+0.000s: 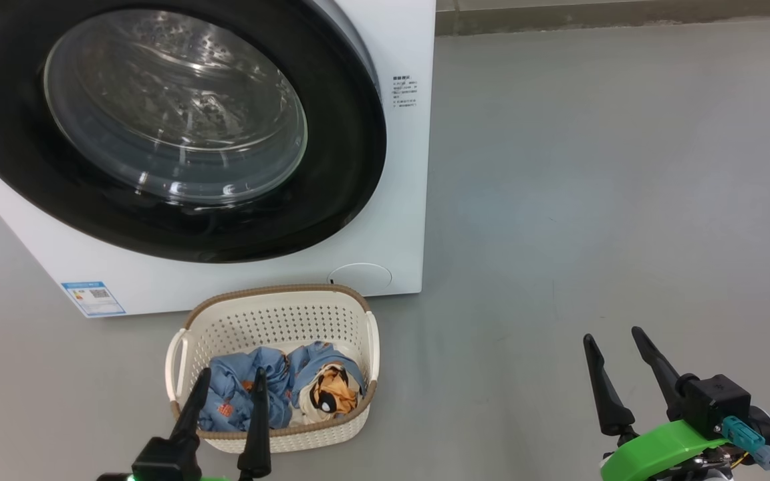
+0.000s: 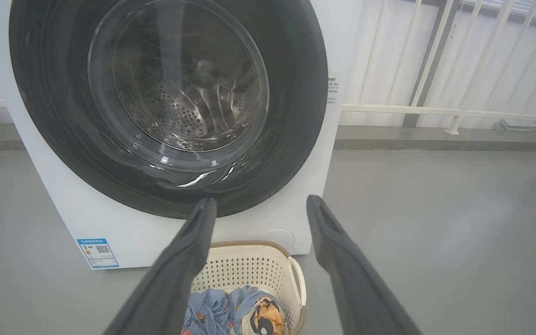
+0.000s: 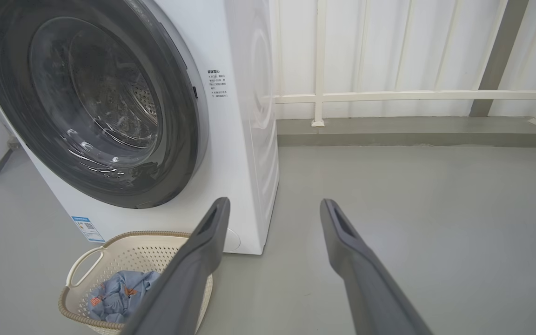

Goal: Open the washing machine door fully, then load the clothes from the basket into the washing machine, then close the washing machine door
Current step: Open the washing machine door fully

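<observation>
Floor [image 1: 592, 200] — washing machine [image 1: 400, 220] label [image 1: 93, 298], seemingly QR-coded

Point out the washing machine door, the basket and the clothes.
washing machine door [image 1: 339, 190], head view, lower right of black rim.
basket [image 1: 278, 324], head view, perforated back wall.
clothes [image 1: 305, 364], head view, blue fabric.

The washer [image 1: 258, 277], a white front-loader with a blue label [image 1: 93, 298] at its lower left corner, stands on the grey floor [image 1: 592, 200]. Its door [image 1: 174, 110], a wide glossy black ring around a bulging clear glass bowl, is shut. The basket [image 1: 278, 321], cream perforated plastic with a brown rim, stands upright just in front of the washer, below the door. The clothes [image 1: 278, 391], crumpled blue fabric with orange prints and a cartoon patch, lie in its bottom.
</observation>
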Robot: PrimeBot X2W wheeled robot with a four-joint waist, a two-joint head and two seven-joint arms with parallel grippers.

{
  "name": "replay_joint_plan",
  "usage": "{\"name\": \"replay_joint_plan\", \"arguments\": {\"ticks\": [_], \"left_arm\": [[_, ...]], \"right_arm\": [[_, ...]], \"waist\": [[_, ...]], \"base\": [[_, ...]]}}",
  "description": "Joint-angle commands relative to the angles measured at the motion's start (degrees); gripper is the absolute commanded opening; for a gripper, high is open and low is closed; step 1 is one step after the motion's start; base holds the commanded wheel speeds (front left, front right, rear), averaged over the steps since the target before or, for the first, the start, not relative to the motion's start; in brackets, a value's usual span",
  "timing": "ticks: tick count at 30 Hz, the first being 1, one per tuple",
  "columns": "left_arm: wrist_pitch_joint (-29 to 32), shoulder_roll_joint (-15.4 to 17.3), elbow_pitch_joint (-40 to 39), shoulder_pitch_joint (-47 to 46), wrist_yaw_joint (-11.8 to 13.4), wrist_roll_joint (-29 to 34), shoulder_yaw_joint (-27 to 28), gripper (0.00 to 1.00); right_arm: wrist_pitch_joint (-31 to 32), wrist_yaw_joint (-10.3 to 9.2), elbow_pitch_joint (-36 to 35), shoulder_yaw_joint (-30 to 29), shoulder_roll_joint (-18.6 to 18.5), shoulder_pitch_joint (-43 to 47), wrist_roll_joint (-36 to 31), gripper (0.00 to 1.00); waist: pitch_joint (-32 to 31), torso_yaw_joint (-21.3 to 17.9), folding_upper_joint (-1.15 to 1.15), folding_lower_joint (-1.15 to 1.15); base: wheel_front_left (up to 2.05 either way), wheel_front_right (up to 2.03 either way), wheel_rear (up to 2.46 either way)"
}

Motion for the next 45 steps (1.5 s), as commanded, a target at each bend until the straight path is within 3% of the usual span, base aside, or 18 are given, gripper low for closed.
{"name": "replay_joint_plan", "arguments": {"ticks": [1,3,4,5,6,10,13,23,29,33,45], "left_arm": [[-0.4,0.3,-1.2,-1.0,0.4,-0.3,1.8,1.0],[-0.4,0.3,-1.2,-0.9,0.4,-0.3,1.7,1.0],[-0.4,0.3,-1.3,-0.9,0.4,-0.4,1.7,1.0],[-0.4,0.3,-1.3,-1.0,0.4,-0.4,1.6,1.0],[-0.4,0.3,-1.3,-1.0,0.5,-0.4,1.6,1.0],[-0.4,0.3,-1.3,-1.2,0.5,-0.6,1.7,1.0],[-0.4,0.3,-1.3,-1.5,0.4,-0.7,1.6,1.0],[-0.4,0.3,-1.6,-2.6,0.3,-1.3,1.4,1.0],[-0.4,0.3,-2.0,-3.5,0.3,-1.4,1.3,1.0],[-0.4,0.3,-2.4,-4.4,0.3,-1.5,0.9,1.0],[-0.4,0.3,-2.8,-8.5,0.5,-2.8,-1.8,1.0]], "right_arm": [[-0.5,0.09,-1.6,1.8,-0.2,-1.4,0.0,1.0],[-0.5,0.09,-1.8,1.9,-0.2,-1.4,-0.1,1.0],[-0.5,0.09,-1.9,1.9,-0.2,-1.5,0.0,0.59],[-0.6,0.09,-2.0,1.9,-0.2,-1.6,0.8,0.04],[-0.6,0.09,-1.9,2.1,-0.2,-1.6,2.0,0.0],[-0.8,0.09,-2.6,2.7,-0.2,-1.5,4.9,0.0],[-1.0,0.09,-2.2,3.0,-0.2,-1.7,10.6,0.0],[-1.3,0.09,6.3,6.6,-0.2,-6.0,49.1,0.0],[-0.8,0.09,9.9,7.7,-0.2,-10.6,60.4,0.0],[1.6,0.09,11.8,7.2,-0.2,-15.3,64.0,0.0],[16.0,0.09,13.9,-0.9,-2.8,-31.6,60.3,0.0]], "waist": [[0.0,0.0,0.0,0.0],[0.1,0.0,0.0,0.0],[0.1,0.0,0.0,0.0],[0.2,0.1,0.0,0.0],[0.3,0.1,0.0,0.0],[0.9,0.3,0.0,0.0],[1.5,0.6,0.0,0.0],[3.6,1.9,0.0,0.0],[5.4,2.7,0.0,0.0],[7.4,3.6,0.0,0.0],[14.3,7.4,0.0,0.0]], "base": [[0.0,0.0,0.0],[0.0,0.0,0.0],[0.0,0.0,0.0],[0.0,0.0,0.0],[0.0,0.0,0.0],[0.0,0.0,0.0],[0.0,0.0,0.0],[0.0,0.0,0.0],[0.0,0.0,0.0],[0.0,0.0,0.0],[0.0,0.0,0.0]]}}
